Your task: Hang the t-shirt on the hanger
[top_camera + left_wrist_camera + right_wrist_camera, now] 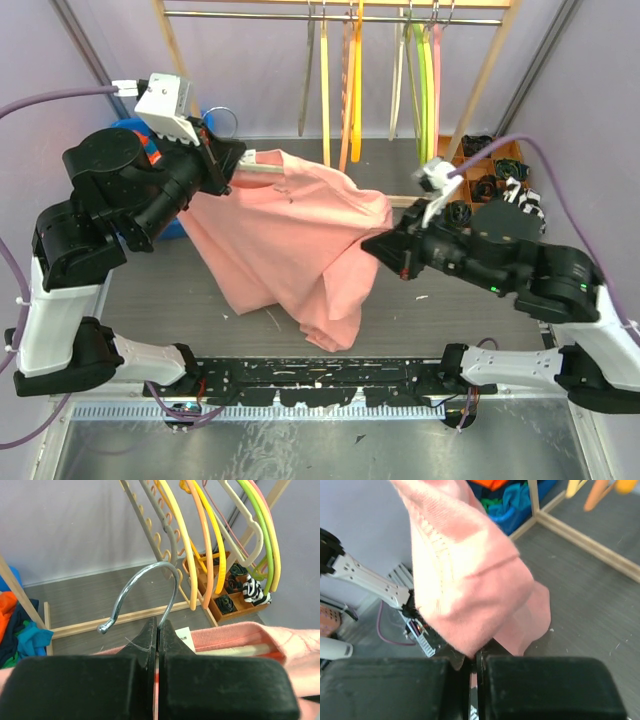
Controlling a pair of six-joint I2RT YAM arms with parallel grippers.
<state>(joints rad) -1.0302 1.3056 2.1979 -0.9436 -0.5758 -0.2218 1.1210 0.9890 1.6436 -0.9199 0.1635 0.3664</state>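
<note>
A wrinkled salmon-pink t-shirt (290,240) hangs stretched between two robot arms above the middle of the desk (170,300). Its lower folds droop toward the desk's near edge. At the collar, the left fingers (149,632) are pressed together on the neck of the cream hanger (262,170). The right fingers (492,667) are clamped on the shirt's right edge.

The left wrist view and the top external view show the silver wire hook (150,585) curving above the fingers, and a cream hanger arm inside the collar beside a white label (185,640). Only the right wrist view shows the stitched hem running down to the pinch.
</note>
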